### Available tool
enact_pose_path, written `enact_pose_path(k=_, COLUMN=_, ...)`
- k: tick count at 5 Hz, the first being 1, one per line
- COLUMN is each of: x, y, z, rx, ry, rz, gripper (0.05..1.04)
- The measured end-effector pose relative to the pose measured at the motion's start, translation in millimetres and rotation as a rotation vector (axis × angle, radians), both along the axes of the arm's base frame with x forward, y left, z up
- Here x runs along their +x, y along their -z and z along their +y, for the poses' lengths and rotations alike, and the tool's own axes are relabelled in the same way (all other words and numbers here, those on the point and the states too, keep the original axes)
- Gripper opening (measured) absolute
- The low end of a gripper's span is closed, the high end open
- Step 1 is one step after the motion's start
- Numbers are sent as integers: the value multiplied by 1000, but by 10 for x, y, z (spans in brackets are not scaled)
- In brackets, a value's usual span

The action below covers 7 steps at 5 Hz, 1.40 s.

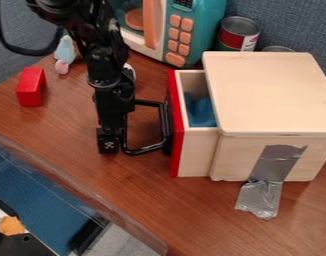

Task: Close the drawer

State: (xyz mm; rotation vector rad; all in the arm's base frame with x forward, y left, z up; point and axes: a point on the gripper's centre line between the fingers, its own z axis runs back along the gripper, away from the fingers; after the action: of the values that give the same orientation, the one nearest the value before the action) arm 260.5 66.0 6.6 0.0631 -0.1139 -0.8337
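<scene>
Beside the fingers point(108, 142) is the partly open drawer point(195, 152); I cannot tell their opening or grip.

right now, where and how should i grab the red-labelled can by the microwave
Probably from above, closing across the upper rim of the can: it stands upright and round, and the microwave and wooden box crowd its lower sides.
</scene>
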Motion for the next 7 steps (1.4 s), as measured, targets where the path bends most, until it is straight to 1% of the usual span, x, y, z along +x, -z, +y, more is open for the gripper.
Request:
enact_pose_path(k=1, x=166, y=-18, z=-129, rx=-3, ry=0, rz=-20, gripper=1001)
enact_pose_path(k=2, x=312, y=-117, z=-313, rx=-25, ry=10, rz=-33, gripper=1001)
enact_pose_path(k=3, x=387, y=-187, z=-419, rx=-36, ry=16, rz=-32, gripper=1000)
enact_pose_path(k=4, x=425, y=-233, z=-422, rx=-34, ry=1, rz=-30, gripper=1000)
enact_pose_path(k=5, x=293, y=-243, z=-238, rx=72, ry=-185, rz=58, gripper=1001)
enact_pose_path(k=6, x=-10, y=-336, z=59, rx=186, ry=-399, rz=209, gripper=1001)
enact_pose_path(k=7, x=-390, y=-744, z=373, rx=223, ry=-572, rz=247, gripper=1001)
